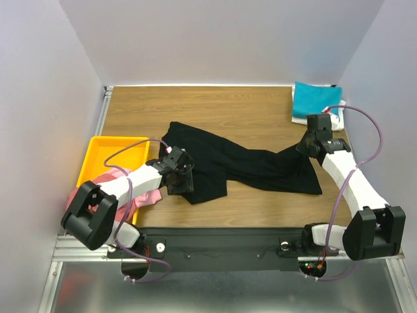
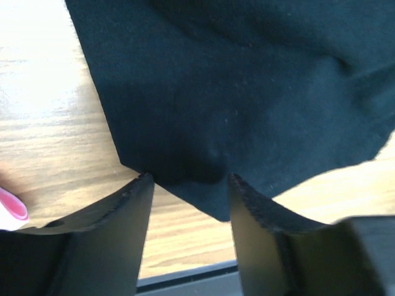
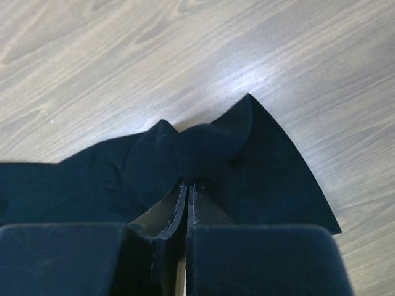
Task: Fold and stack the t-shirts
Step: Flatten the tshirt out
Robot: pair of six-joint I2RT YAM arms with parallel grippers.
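Observation:
The large black t-shirt [image 1: 247, 166] lies crumpled across the middle of the table. My left gripper [image 1: 180, 177] is open at the shirt's near left corner. In the left wrist view its jaws [image 2: 190, 182] stand apart with the corner of the black cloth [image 2: 247, 92] lying between the fingertips. My right gripper [image 1: 306, 145] is shut on a bunched fold at the shirt's right end, seen pinched in the right wrist view [image 3: 187, 184]. A folded teal shirt [image 1: 311, 100] lies at the back right with white cloth [image 1: 335, 121] at its near edge. A pink shirt [image 1: 148, 197] lies under my left arm.
A yellow plastic tray [image 1: 104, 153] stands at the left edge of the table, with pink and reddish cloth [image 1: 77, 195] spilling over its near end. A sliver of pink [image 2: 12, 206] shows in the left wrist view. The table's near edge rail [image 1: 228, 231] runs just in front of the shirt.

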